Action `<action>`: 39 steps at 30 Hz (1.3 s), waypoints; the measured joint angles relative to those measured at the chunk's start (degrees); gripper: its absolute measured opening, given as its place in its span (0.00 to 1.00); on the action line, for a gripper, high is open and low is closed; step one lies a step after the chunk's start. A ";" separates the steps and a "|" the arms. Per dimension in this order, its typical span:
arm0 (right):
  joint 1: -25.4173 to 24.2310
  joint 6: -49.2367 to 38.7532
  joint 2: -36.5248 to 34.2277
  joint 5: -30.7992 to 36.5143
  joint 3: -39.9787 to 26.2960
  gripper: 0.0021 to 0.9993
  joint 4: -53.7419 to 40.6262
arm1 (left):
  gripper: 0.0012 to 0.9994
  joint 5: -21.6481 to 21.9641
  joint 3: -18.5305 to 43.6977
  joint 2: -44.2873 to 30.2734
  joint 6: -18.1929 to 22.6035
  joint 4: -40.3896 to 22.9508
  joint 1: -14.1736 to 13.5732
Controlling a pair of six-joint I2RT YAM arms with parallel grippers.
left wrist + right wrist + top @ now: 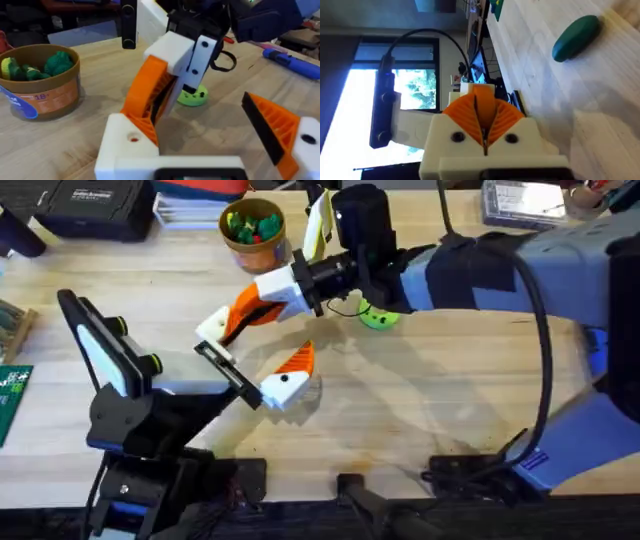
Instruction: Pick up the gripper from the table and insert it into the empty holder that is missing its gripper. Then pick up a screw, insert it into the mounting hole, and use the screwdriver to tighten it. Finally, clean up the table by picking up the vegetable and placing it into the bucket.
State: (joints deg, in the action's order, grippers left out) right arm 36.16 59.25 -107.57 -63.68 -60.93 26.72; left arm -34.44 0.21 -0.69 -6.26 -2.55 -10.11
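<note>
My left gripper [255,348] [200,135] stands open over the table [450,380]. One of its fingers carries an orange tip [275,125]. The other is the bare white holder [212,332] [125,145], with a mounting hole showing. My right gripper [250,308] [484,117] reaches across from the right, shut on the orange ridged gripper [147,95]. The piece's end touches the holder. The bucket [252,225] [40,85] stands at the back with green toys inside. A dark green vegetable [575,37] lies on the table. The blue screwdriver [295,65] lies further right.
A lime-green disc [380,317] [192,96] lies just in front of the right gripper. A green circuit board [12,395] sits at the left edge and a black case [90,205] at the back left. The right arm's body covers much of the right side.
</note>
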 joint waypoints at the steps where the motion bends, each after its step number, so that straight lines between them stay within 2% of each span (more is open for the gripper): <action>1: 0.00 -0.39 0.00 -0.04 0.00 0.01 -0.02 | 0.99 0.00 0.00 0.00 0.00 0.00 0.00; 7: -0.29 -1.28 0.00 -0.95 0.00 0.05 -0.15 | 0.99 -0.23 0.00 0.00 0.18 0.04 0.00; 12: -0.62 -3.10 0.00 -1.87 0.00 0.14 -0.33 | 0.99 -1.17 0.00 0.00 0.68 0.11 -0.02; 16: -0.50 -4.49 -0.01 -2.41 0.00 0.21 -0.17 | 0.99 -3.74 0.01 0.04 1.02 0.16 -0.46; 25: -1.08 -6.29 0.00 -4.16 0.00 0.25 -0.16 | 0.99 -5.22 0.02 0.07 1.55 0.48 -0.46; 30: -1.59 -6.71 -0.02 -5.19 0.00 0.33 -0.34 | 0.99 -6.30 0.02 0.06 2.03 1.04 -0.46; 36: -2.24 -7.03 -0.02 -6.51 0.00 0.36 -0.52 | 0.99 -7.29 0.04 0.07 2.73 1.31 -0.71; 39: -2.58 -7.07 -0.02 -6.74 0.00 0.46 -0.66 | 0.99 -7.83 0.04 0.07 2.95 1.69 -0.81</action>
State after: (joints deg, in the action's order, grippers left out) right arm 33.58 52.17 -107.59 -70.42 -60.93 26.06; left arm -42.26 0.25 -0.62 -3.31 -0.85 -10.92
